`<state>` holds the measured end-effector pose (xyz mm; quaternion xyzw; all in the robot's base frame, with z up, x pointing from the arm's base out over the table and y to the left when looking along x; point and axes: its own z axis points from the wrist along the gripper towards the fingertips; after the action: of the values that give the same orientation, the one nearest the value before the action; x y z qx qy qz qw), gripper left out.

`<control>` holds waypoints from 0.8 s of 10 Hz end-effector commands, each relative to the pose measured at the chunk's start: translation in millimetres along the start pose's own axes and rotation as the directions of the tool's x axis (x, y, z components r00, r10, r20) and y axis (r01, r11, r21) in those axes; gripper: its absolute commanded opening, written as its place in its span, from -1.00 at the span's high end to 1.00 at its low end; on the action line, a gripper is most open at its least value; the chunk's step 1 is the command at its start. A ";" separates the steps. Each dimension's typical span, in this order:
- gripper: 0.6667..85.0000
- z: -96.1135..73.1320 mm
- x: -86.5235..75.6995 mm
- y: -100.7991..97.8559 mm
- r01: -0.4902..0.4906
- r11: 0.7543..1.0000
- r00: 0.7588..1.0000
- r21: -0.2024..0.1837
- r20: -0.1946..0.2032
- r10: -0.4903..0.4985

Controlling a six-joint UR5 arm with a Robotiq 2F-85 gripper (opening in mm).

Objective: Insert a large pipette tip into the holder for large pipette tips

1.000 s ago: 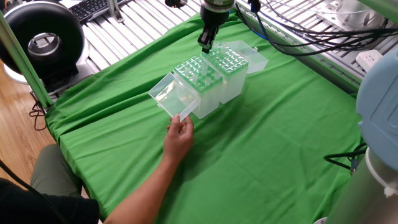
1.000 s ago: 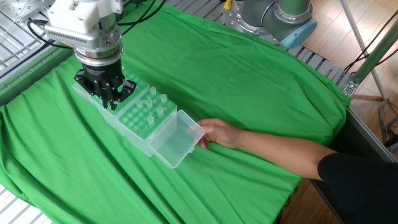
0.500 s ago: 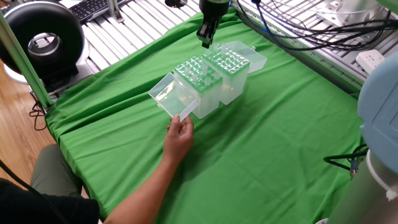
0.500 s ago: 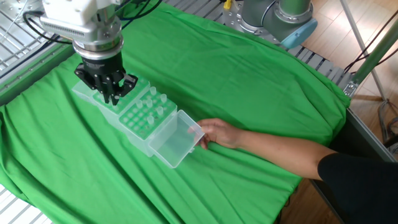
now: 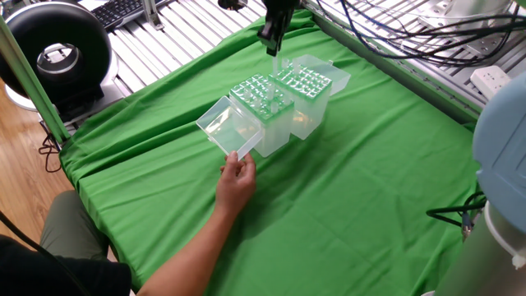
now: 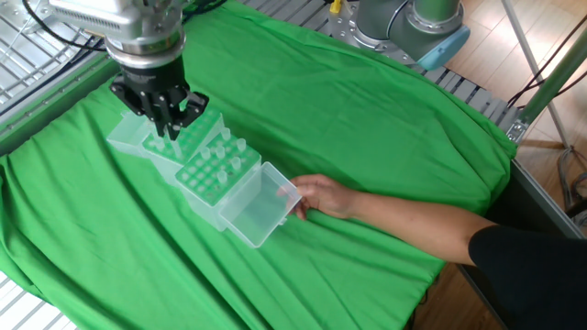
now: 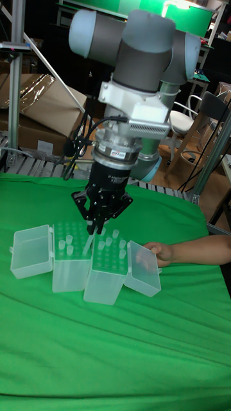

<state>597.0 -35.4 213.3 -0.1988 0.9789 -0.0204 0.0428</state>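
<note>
My gripper (image 5: 271,48) (image 6: 167,131) (image 7: 95,230) hangs just above the two adjoining boxes, its fingers shut on a pale pipette tip (image 7: 86,243) (image 6: 172,144) that points down. The holder for large pipette tips (image 5: 275,136) (image 6: 213,174) (image 7: 102,282) has a greenish hole grid with several tips standing in it. Its clear lid (image 5: 226,127) (image 6: 257,211) (image 7: 144,268) is folded open. The held tip is over the other, neighbouring box, beside the holder.
The second translucent grid-topped box (image 5: 311,107) (image 7: 67,275) stands against the holder, its lid (image 5: 333,70) (image 7: 31,252) open. A person's hand (image 5: 237,181) (image 6: 321,195) (image 7: 160,252) touches the holder's lid. Green cloth (image 5: 353,189) covers the table. Cables hang behind the arm.
My gripper has risen straight up from the top of the neighbouring box, staying shut. That box has twisted a little; the holder and the person's hand have stayed put.
</note>
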 end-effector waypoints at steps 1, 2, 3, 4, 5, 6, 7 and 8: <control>0.71 -28.9 -6.9 7.1 -0.005 1.000 1.000 -0.004 -0.014 0.005; 0.72 -36.6 -8.9 7.5 -0.005 1.000 1.000 -0.004 -0.022 0.005; 0.72 -42.9 -11.4 8.9 -0.009 1.000 1.000 -0.010 -0.027 0.008; 0.72 -47.6 -13.9 9.7 -0.012 1.000 0.999 -0.009 -0.030 0.011; 0.72 -52.8 -15.1 11.8 -0.018 1.000 0.999 -0.010 -0.038 0.017; 0.72 -56.7 -16.9 13.5 -0.021 1.000 0.999 -0.011 -0.039 0.020; 0.72 -59.6 -18.6 15.8 -0.026 1.000 0.999 -0.012 -0.039 0.025; 0.72 -61.7 -20.4 18.6 -0.030 0.999 0.999 -0.011 -0.037 0.030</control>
<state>601.6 -19.0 263.6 -0.1894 0.9813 -0.0236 0.0237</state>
